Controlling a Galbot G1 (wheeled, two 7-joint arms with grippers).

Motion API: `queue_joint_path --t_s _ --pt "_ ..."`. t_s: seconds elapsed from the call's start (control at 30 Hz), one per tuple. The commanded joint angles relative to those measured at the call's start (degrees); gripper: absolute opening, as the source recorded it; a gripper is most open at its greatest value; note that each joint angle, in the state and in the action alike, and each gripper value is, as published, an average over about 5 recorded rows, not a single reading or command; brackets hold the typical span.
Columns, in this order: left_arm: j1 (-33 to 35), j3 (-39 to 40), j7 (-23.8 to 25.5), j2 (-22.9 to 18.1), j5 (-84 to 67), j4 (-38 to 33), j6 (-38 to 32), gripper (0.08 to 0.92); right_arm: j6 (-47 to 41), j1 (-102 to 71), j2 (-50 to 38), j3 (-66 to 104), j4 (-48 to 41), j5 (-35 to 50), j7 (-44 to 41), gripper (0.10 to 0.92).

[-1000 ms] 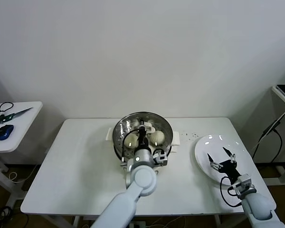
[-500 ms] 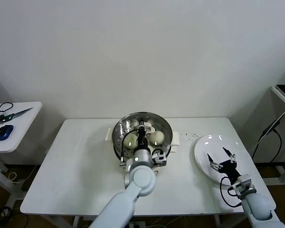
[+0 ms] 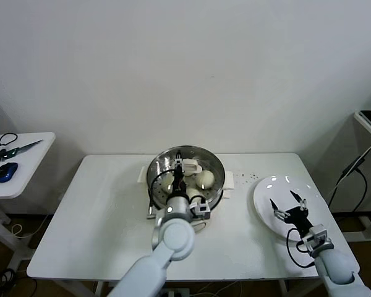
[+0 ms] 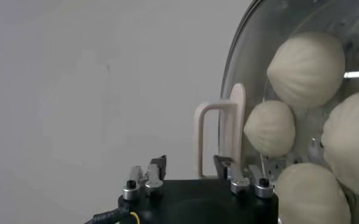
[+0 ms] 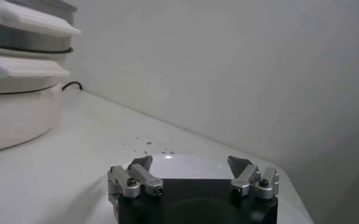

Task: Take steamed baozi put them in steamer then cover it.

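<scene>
The steel steamer (image 3: 215, 166) sits mid-table on its cream cooker base. The glass cover (image 3: 201, 156) rests on it, cream handle (image 3: 191, 166) up. Through the glass I see several cream baozi (image 4: 306, 68) on the perforated floor; three show in the head view (image 3: 204, 179). My left gripper (image 3: 182, 174) hovers over the cover's near side, open; in the left wrist view its fingers (image 4: 158, 165) stand apart just short of the handle (image 4: 222, 137), holding nothing. My right gripper (image 3: 284, 202) is open and empty above the white plate.
A flat white plate (image 3: 266, 189) lies at the table's right end, under the right gripper (image 5: 190, 164). Dark crumbs (image 3: 252, 176) dot the table between steamer and plate. A side table (image 3: 25, 161) at far left holds scissors and a blue mouse.
My left gripper has opened and let go of the cover's handle, and the arm has drawn back slightly to the left. The cover stays on the steamer. The right arm has not moved.
</scene>
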Motion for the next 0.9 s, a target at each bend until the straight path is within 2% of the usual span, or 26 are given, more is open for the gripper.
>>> queue_joint_path --t_s 0.03,0.23,0.33,0.5,0.63,0.73,0.9 --pt "5.0 -0.6 0.6 6.3 -5.7 -13.2 2.6 0.604 -3.7 0.2 0.0 0.2 1.3 1.0 0.0 0.823" --pt "12.0 -4.6 -3.1 8.9 -11.6 -20.5 -1.8 0.77 -5.2 0.6 0.1 0.4 2.3 1.3 0.3 0.823" --pt "15.9 -7.4 -5.7 10.0 -14.3 -24.1 -4.4 0.813 -5.5 0.6 0.4 0.4 2.9 2.7 0.9 0.823" --pt "22.6 -15.1 -15.0 10.4 -22.3 -26.2 -12.0 0.822 -5.7 -0.3 0.7 0.4 4.2 2.7 1.0 0.823" --pt "27.8 -26.2 -21.6 9.4 -35.7 -25.3 -25.2 0.823 -5.4 -1.1 1.5 0.7 5.4 2.7 1.0 0.823" --pt "32.6 -35.0 -23.6 8.1 -46.7 -24.9 -33.9 0.823 -5.6 -2.1 1.8 0.8 6.8 2.6 0.9 0.823" --pt "38.0 -45.9 -24.7 5.1 -68.7 -21.9 -44.0 0.823 -5.6 -3.0 2.8 0.9 8.8 2.8 0.8 0.823"
